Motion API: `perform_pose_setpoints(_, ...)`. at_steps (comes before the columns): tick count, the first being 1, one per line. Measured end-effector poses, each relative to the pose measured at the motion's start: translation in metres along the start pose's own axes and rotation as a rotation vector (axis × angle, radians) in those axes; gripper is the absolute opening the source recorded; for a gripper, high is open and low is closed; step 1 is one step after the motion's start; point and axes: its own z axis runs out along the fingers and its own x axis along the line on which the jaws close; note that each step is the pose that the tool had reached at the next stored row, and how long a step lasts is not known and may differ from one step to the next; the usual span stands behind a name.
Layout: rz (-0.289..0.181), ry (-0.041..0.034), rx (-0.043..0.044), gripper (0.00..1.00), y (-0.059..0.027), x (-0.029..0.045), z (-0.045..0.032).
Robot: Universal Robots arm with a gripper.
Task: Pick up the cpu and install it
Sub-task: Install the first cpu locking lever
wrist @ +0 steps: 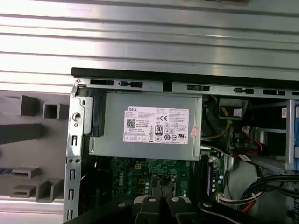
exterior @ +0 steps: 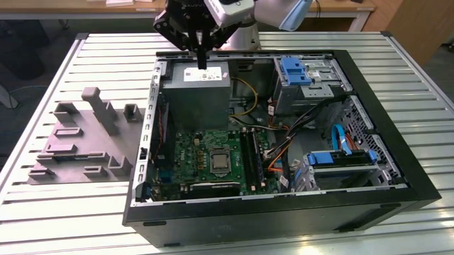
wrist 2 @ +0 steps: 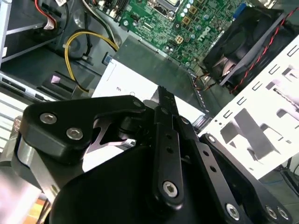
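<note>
Black linkage of my pincer (wrist 2: 162,98) sits closest in the second wrist view, the two fingers drawn together into one narrow blade with no gap I can make out. Nothing is pinched between them. From the exterior view the pincer (exterior: 202,59) hangs tip-down just above the labelled power supply (exterior: 201,85) at the far end of the open computer case (exterior: 284,215), which lies on the slatted worktop (exterior: 71,218).

I cannot find the cpu with any certainty. The metal-framed socket (exterior: 216,161) on the green motherboard (exterior: 190,154) looks silvery-grey in its middle, and the grey fixture block (exterior: 78,143) beside the case, on the exterior view's left, shows no chip I can pick out.

Doing this well, I judge, means keeping my wrist level and high enough to pass over the power supply and the yellow cables (exterior: 248,98). It also means squaring my fingers to the socket frame, since a flat chip tolerates no tilt.
</note>
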Motion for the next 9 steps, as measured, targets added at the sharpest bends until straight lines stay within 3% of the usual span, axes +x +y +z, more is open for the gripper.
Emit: perform_pose_setpoints(9, -0.155, 0.0069, -0.0038, 0.11, -0.0001, 0.0000, 0.0025)
